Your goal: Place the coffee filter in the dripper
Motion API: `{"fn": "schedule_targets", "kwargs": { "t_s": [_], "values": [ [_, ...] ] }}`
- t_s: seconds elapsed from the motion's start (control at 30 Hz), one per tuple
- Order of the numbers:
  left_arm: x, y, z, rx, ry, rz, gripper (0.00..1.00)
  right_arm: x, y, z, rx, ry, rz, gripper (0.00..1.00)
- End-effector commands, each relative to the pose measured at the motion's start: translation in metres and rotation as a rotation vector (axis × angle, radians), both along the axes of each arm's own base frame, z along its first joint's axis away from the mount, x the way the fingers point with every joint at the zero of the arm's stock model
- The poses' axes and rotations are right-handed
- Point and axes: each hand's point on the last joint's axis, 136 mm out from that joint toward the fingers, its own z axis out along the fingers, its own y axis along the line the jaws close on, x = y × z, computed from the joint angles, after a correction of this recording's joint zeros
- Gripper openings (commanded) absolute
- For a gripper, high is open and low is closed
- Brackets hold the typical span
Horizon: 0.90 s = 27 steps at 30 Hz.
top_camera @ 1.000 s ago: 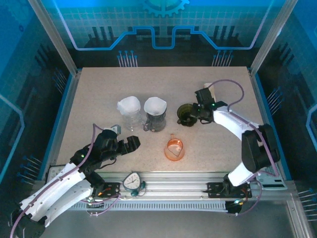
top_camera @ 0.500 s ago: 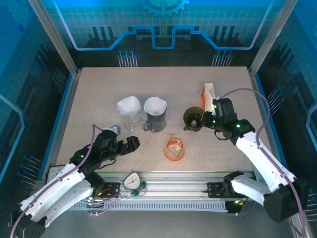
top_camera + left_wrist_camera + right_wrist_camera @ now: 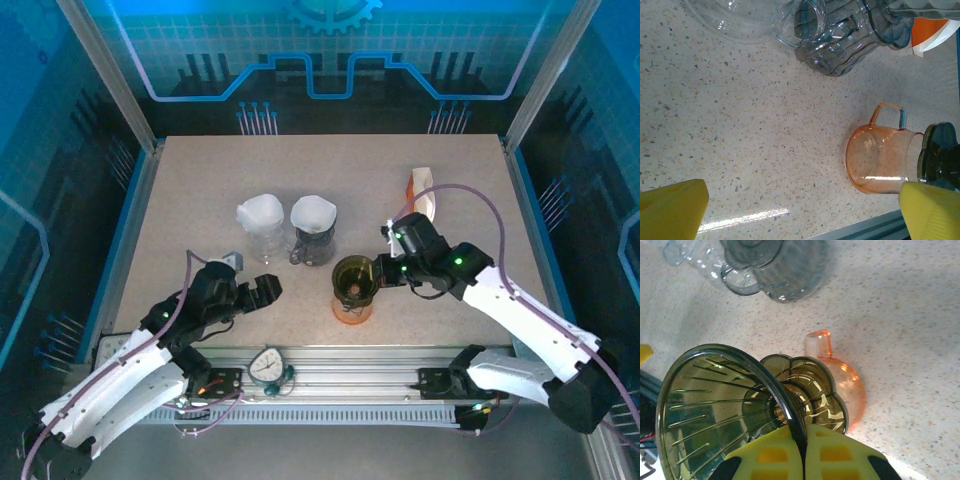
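Near the front of a speckled, stone-look table (image 3: 200, 190), the right gripper (image 3: 378, 276) is clamped on the rim of the dripper (image 3: 352, 281) — a translucent olive-green cone with raised ribs inside and a scalloped base. Its yellow finger pads (image 3: 765, 456) pinch the thin rim from both sides. The dripper hangs over a small see-through orange cup (image 3: 352, 308) with a loop handle; whether they touch cannot be told. The left gripper (image 3: 262, 290) sits well apart, jaws spread wide, holding nothing. Behind the cup, a white paper coffee filter (image 3: 260, 211) stands in a clear glass vessel (image 3: 264, 243), and a second filter (image 3: 313, 213) in a grey ribbed glass jug (image 3: 316, 248) just beside it. An orange-and-white packet (image 3: 424, 187) lies far right — its print is too small to read, as is the round dial (image 3: 268, 365) on the front rail.
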Motion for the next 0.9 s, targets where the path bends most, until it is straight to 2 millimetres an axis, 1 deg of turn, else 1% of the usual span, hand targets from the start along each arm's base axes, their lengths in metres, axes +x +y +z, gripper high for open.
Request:
{"fn": "schedule_targets", "kwargs": {
  "t_s": [0.0, 0.17, 0.4, 0.5, 0.53, 0.63, 0.7, 0.73, 0.77, 0.87],
  "values": [
    [0.0, 0.004, 0.001, 0.013, -0.002, 0.012, 0.99, 0.004, 0.006, 0.008, -0.02, -0.021, 0.012, 0.0],
    [0.0, 0.005, -0.001, 0.014, 0.001, 0.012, 0.99, 0.003, 0.007, -0.001, -0.061, 0.009, 0.023, 0.0],
    [0.0, 0.005, -0.005, 0.016, 0.006, 0.015, 0.99, -0.004, 0.001, -0.005, -0.087, 0.036, 0.021, 0.0],
    [0.0, 0.004, -0.004, 0.013, 0.003, 0.015, 0.99, -0.006, 0.001, -0.008, -0.084, 0.05, 0.02, 0.0],
    [0.0, 0.004, -0.005, 0.013, 0.004, 0.015, 0.99, -0.006, 0.001, -0.009, -0.084, 0.054, 0.017, 0.02],
    [0.0, 0.005, -0.006, 0.012, 0.007, 0.018, 0.99, -0.005, 0.0, -0.011, -0.083, 0.054, 0.004, 0.17],
    [0.0, 0.004, -0.005, 0.009, 0.008, 0.016, 0.99, -0.005, 0.0, -0.012, -0.082, 0.051, -0.003, 0.3],
    [0.0, 0.004, -0.006, 0.009, 0.009, 0.017, 0.99, -0.004, -0.001, -0.012, -0.083, 0.05, -0.006, 0.39],
    [0.0, 0.004, -0.006, 0.009, 0.009, 0.015, 0.99, -0.004, -0.001, -0.012, -0.083, 0.047, -0.01, 0.44],
    [0.0, 0.004, -0.005, 0.007, 0.008, 0.014, 0.99, -0.002, -0.002, -0.009, -0.081, 0.033, -0.02, 0.56]
  ]
}}
